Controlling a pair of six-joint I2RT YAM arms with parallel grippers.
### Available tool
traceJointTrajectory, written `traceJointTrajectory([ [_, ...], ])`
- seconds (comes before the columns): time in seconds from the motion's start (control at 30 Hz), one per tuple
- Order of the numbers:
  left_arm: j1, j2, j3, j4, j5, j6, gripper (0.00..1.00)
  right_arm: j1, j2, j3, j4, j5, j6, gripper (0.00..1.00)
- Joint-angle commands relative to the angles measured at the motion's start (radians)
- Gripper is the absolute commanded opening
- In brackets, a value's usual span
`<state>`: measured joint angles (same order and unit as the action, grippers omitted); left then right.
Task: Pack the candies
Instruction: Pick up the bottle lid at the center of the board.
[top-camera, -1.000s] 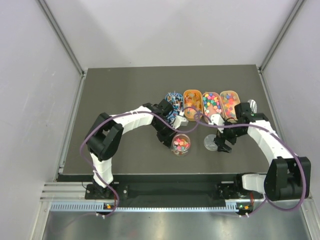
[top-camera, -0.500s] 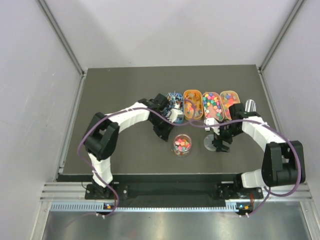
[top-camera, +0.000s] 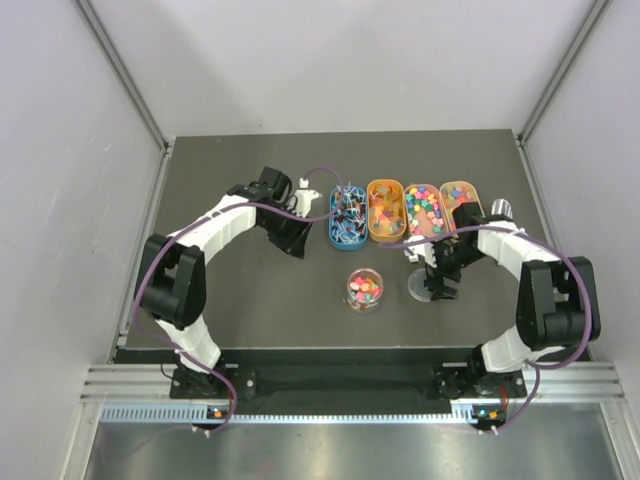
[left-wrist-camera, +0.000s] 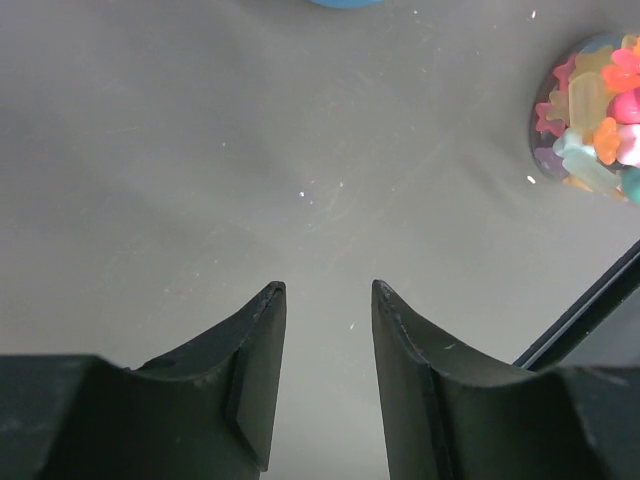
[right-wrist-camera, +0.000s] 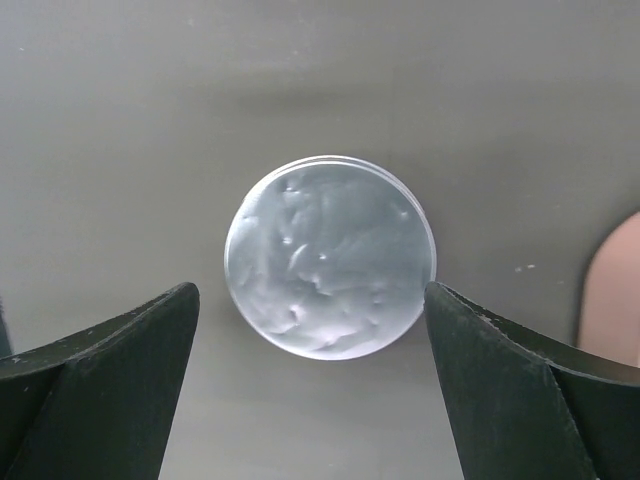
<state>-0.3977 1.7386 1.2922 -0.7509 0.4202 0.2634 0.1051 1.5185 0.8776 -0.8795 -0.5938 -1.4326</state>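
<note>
Our left fingers (left-wrist-camera: 250, 370), half-parted, have left the jar (top-camera: 348, 289) of candies (left-wrist-camera: 600, 100); wide right fingers (right-wrist-camera: 120, 350) straddle the lid (right-wrist-camera: 330, 258) for capping.

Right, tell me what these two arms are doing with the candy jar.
The right gripper hangs open over a clear round lid lying flat on the table, a finger on either side, not gripping it. The left gripper is open and empty above bare table, off to the side of the open jar of mixed candies. Four filled oval trays sit in a row behind the jar.
</note>
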Motion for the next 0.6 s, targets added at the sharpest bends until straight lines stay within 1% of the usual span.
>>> traceJointTrajectory([
  [0.0, 0.003, -0.004, -0.007, 0.036, 0.011, -0.018, 0.45, 0.018, 0.012, 0.052, -0.024, -0.034, -0.069, 0.95],
  [0.13, 0.003, 0.013, -0.002, 0.039, 0.015, -0.02, 0.45, 0.021, 0.037, 0.072, -0.021, -0.028, -0.062, 1.0],
  [0.47, 0.003, 0.022, -0.008, 0.042, 0.006, -0.02, 0.45, 0.068, 0.094, 0.067, -0.036, 0.028, -0.1, 1.0],
  [0.57, 0.003, 0.024, -0.008, 0.042, 0.002, -0.023, 0.45, 0.076, 0.103, 0.06, -0.018, 0.04, -0.092, 1.0],
])
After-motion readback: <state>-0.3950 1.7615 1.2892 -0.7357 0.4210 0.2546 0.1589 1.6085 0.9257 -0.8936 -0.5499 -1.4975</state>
